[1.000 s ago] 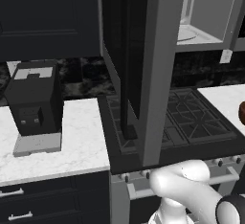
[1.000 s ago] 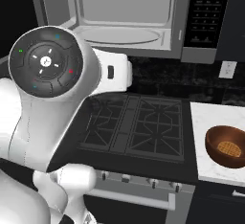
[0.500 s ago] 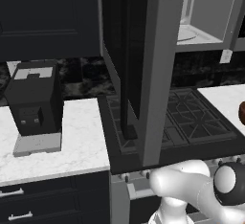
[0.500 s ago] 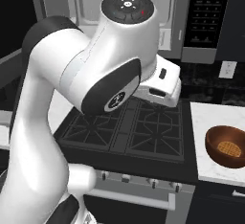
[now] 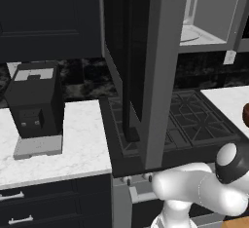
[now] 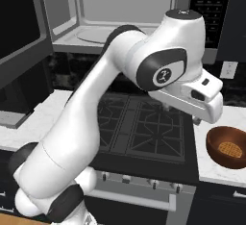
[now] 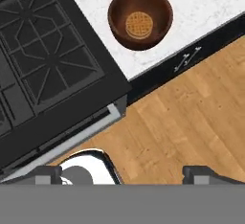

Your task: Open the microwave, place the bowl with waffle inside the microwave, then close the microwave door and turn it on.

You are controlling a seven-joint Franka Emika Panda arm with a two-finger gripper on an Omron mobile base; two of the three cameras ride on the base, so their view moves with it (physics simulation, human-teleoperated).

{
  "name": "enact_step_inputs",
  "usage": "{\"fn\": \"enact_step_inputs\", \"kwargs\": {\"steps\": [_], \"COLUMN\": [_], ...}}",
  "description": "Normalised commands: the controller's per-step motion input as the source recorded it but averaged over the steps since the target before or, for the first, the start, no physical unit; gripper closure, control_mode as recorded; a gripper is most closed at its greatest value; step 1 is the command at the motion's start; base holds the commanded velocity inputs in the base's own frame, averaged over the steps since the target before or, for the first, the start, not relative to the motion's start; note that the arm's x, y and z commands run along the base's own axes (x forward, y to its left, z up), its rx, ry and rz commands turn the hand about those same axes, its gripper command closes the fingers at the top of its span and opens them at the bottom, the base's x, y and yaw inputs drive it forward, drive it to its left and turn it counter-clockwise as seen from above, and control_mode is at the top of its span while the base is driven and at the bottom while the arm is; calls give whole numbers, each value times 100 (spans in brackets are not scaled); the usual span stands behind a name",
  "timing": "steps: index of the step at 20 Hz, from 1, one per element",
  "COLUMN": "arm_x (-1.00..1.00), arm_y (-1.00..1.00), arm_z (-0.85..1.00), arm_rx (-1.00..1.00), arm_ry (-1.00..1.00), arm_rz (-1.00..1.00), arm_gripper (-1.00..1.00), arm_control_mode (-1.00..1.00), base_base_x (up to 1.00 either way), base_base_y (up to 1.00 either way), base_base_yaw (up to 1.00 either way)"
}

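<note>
A: Above the stove (image 6: 144, 128), wide open: the microwave (image 6: 129, 12), with the microwave door (image 5: 141, 51) swung out to the left and the pale cavity bare.

B: And the arm?

A: Swung across from over the burners within the last second; now leaning toward the right-hand side. Opening judged done, so probably heading for the pickup.

B: Room and surface?

A: Wooden floor (image 7: 191, 122) below, dark cabinets all round. White marble bench (image 7: 206, 7) either side of the stove, with a coffee machine (image 5: 34, 105) on the left stretch, well apart from the work.

B: Bowl?

A: Upright on the right bench, just beside the stove: bowl (image 7: 139, 18), waffle (image 7: 139, 24) flat in its bottom. Not yet touched.

B: Hand (image 7: 127, 174)?

A: Released, fingers spread wide, nothing between them; looking down from well above the bowl.
</note>
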Motion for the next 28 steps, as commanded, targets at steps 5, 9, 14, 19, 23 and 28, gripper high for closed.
{"fn": "enact_step_inputs", "kwargs": {"steps": [5, 9, 14, 19, 23, 28], "arm_x": [36, 74, 80, 40, 16, 0], "arm_y": [-51, -53, -64, -78, -79, -40], "arm_z": [-100, -74, -51, -35, -12, -2], "arm_rx": [7, 6, 17, 28, 30, 23], "arm_ry": [3, 1, 7, 1, 0, 0], "arm_rz": [-44, -45, -49, -49, -43, -28], "arm_gripper": [-100, -100, -100, -100, -100, -100], "arm_control_mode": [-100, -100, -100, -100, -100, -100], "base_base_x": [0, 0, 0, 0, 0, 0], "base_base_y": [0, 0, 0, 0, 0, 0], "base_base_yaw": [0, 0, 0, 0, 0, 0]}}
